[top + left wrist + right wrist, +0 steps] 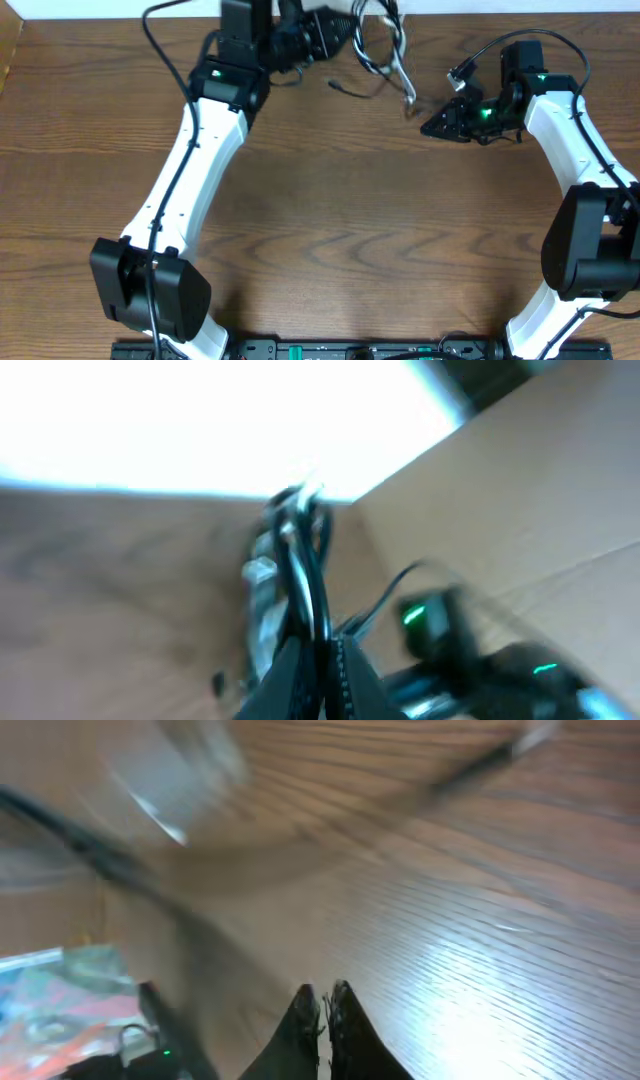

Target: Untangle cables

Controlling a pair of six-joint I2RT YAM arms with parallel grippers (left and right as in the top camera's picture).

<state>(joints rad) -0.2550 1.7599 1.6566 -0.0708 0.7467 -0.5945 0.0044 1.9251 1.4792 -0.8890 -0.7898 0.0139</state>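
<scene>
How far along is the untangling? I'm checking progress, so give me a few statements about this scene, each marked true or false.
1. The left fingers are closed on the cables. True.
2. The right fingers hold a cable. False: they are shut with nothing between them.
3. The black and white cables lie apart from each other. False: they are bunched together in one tangle.
4. The table has a wood-grain top. True.

Two cables (366, 55) (402, 82), two hands (348, 38) (428, 126)
</scene>
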